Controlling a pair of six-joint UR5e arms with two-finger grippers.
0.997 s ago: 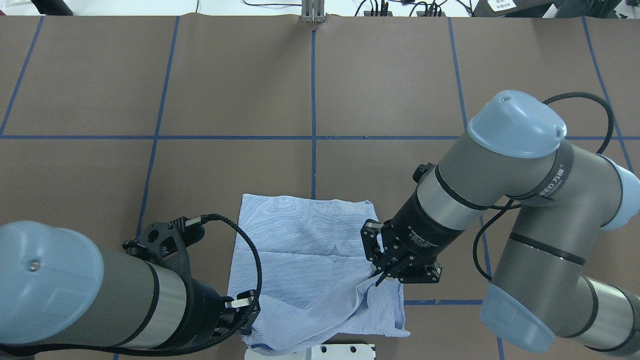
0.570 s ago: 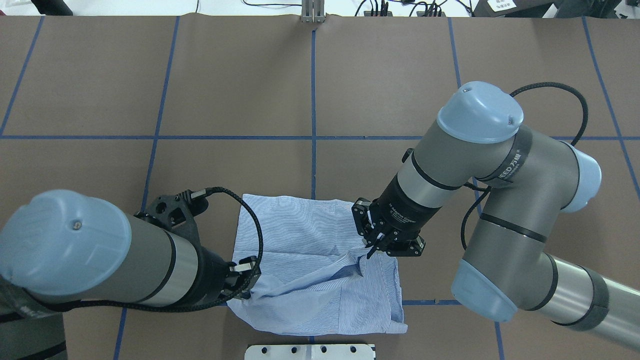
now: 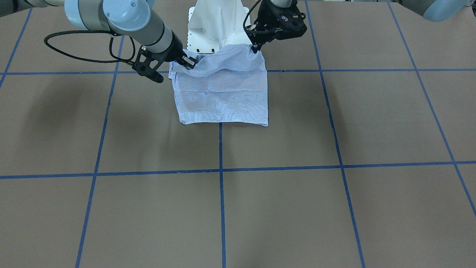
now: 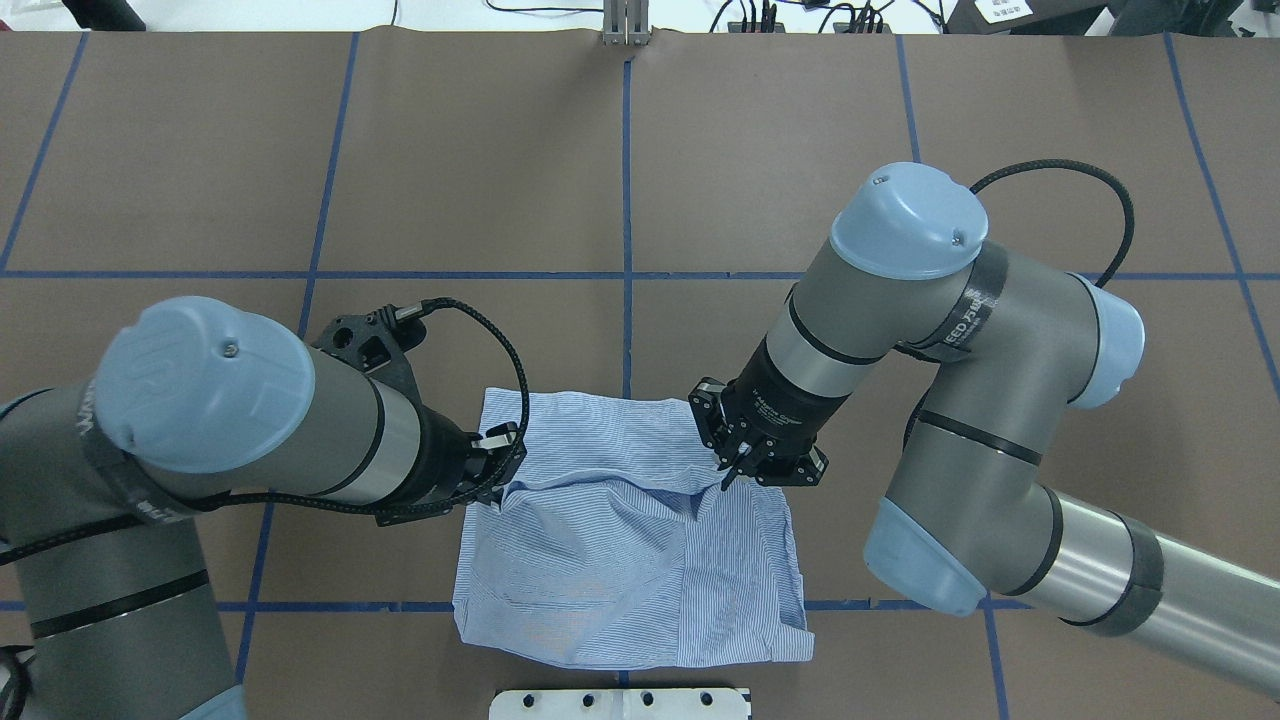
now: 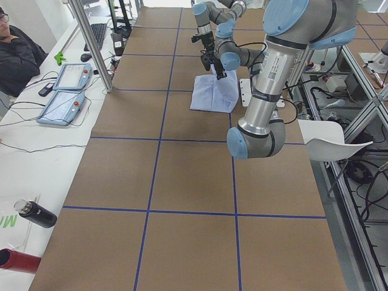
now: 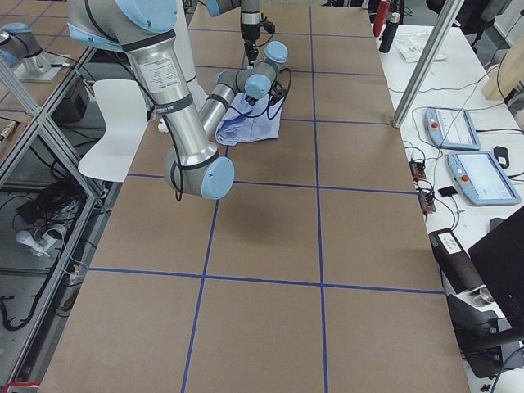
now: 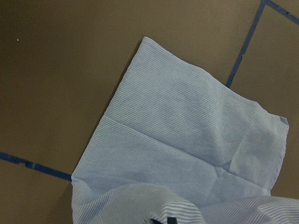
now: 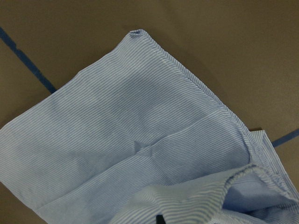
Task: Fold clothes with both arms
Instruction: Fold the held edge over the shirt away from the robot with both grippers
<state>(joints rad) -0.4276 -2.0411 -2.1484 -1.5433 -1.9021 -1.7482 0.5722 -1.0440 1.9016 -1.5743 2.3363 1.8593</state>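
Note:
The light blue striped shirt [image 4: 620,560] lies folded as a rough rectangle near the robot's side of the brown table [image 4: 800,150]. My left gripper [image 4: 497,488] is shut on the shirt's raised fold at its left side. My right gripper [image 4: 727,478] is shut on the same raised fold at its right side. Between them the held fold [image 3: 223,59] hangs in a sagging ridge above the flat layer [image 3: 223,96]. Both wrist views look down on the flat layer [image 7: 187,135] [image 8: 117,126], with held cloth bunched at the bottom edge.
The white pedestal base [image 4: 620,703] sits just behind the shirt's near edge. Blue tape lines [image 4: 627,200] divide the table into squares. Control pendants [image 5: 60,91] and a seated person [image 5: 15,51] are beside the table's far long edge.
Both grippers have carried the shirt's near part down and away from the robot base, over the flat layer. The raised fold now sits mid-shirt, and the arms have swung further over the table.

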